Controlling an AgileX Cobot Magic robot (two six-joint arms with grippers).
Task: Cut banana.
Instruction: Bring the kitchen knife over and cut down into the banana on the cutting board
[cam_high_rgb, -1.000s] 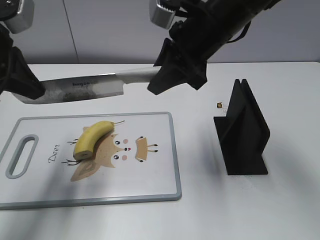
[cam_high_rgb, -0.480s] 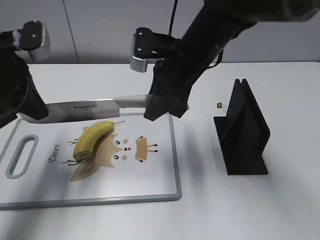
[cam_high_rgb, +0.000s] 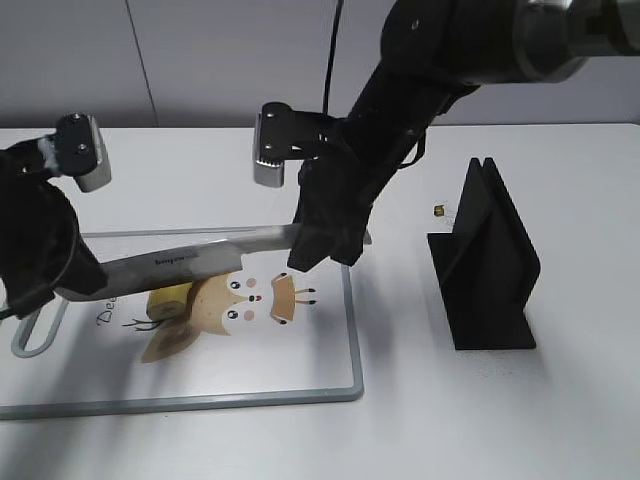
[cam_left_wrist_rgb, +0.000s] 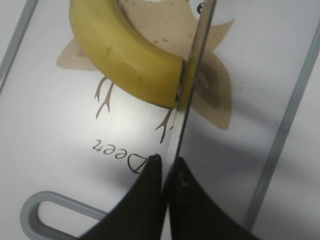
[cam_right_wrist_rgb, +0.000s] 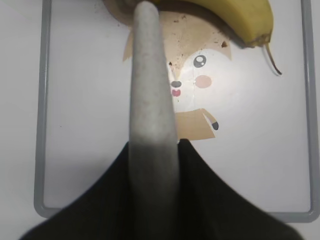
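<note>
Banana (cam_left_wrist_rgb: 132, 62) lies on the deer-print cutting board (cam_high_rgb: 330, 385), over the left part of the print, cut end toward the board's handle slot. In the exterior view the blade hides most of it; only a yellow patch shows beneath.

Kitchen knife (cam_high_rgb: 185, 262) spans both arms. Right gripper (cam_right_wrist_rgb: 152, 165) has its fingers closed around the pale handle. Left gripper (cam_left_wrist_rgb: 167, 170) has its fingers pinched nearly together on the blade near its tip.

Left wrist view: the blade edge is still above the fruit near the cut end, with the banana's yellow reflected in the steel. Judged still lowering, cut not yet begun.

Risks from here:
- Nothing pins the fruit; both arms are on the knife. A curved banana could roll or skid under downward pressure, giving a slanted or partial cut.
- Uneven descent of the two arms would tilt the blade and wedge it.
- Thin sliver may cling to the steel and ride up with it.
- Black knife stand (cam_high_rgb: 487, 265) on the bench, well apart to the right, no hazard.
</note>
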